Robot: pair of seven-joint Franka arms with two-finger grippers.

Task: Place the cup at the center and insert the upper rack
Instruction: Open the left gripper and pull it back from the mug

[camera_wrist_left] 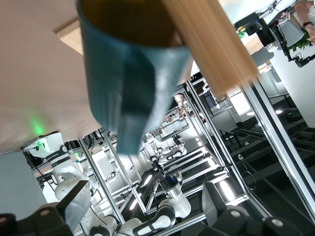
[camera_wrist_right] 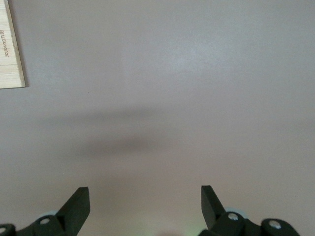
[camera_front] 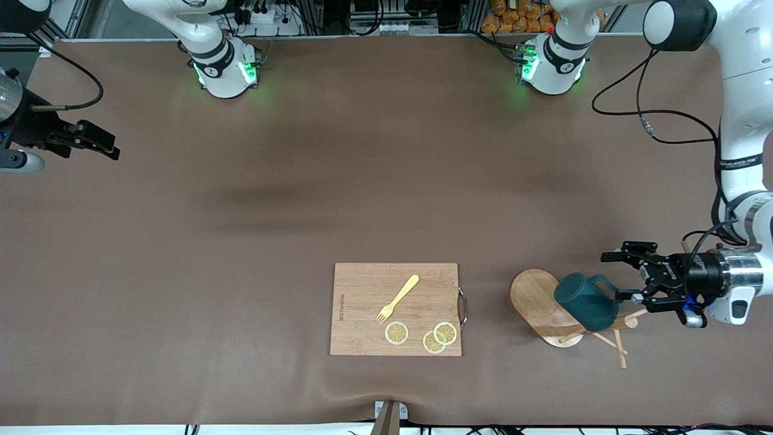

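The dark teal cup [camera_front: 584,302] rests against the post of the light wooden upper rack [camera_front: 534,297], toward the left arm's end of the table. The rack's post slants away from its oval base, and thin pegs [camera_front: 618,349] cross near its tip. The cup's handle [camera_front: 601,283] points at my left gripper [camera_front: 617,276], which is open and holds nothing, its fingertips just clear of the handle. In the left wrist view the cup [camera_wrist_left: 133,69] and post [camera_wrist_left: 211,44] fill the frame ahead of the left gripper [camera_wrist_left: 145,204]. My right gripper [camera_front: 96,142] waits open over bare table; its wrist view shows the right gripper [camera_wrist_right: 145,201] empty.
A rectangular wooden cutting board [camera_front: 362,290] lies near the table's front middle, bearing a yellow fork [camera_front: 398,297] and three lemon slices [camera_front: 397,332]. A metal handle [camera_front: 463,307] sits on the board's edge facing the rack. Brown cloth covers the table.
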